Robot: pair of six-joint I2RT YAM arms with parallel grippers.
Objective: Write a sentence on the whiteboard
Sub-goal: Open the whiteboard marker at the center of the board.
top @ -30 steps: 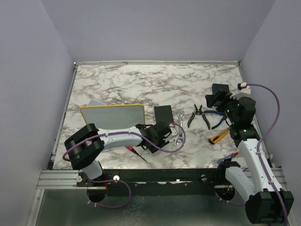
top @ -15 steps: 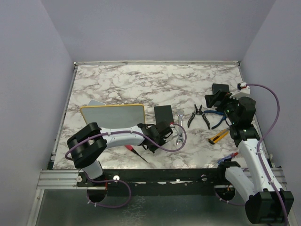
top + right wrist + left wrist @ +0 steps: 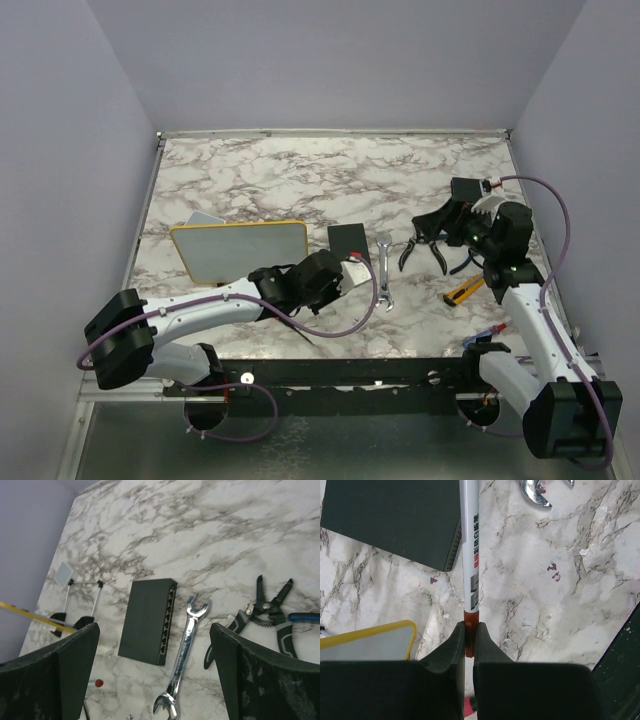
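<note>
Marker (image 3: 470,555) end past top edge; whiteboard (image 3: 367,645) mostly off-frame.

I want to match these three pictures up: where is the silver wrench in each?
Top view: the wrench lies near the centre, just right of the black box.
Left wrist: only its end shows, at the top edge.
Right wrist: lower centre, right of the box.
Shared landmark: the black box, in all three.

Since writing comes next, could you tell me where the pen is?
In the left wrist view, the pen is clamped in the left pincer, its barrel alongside the black slab, toward the wrench.
</note>
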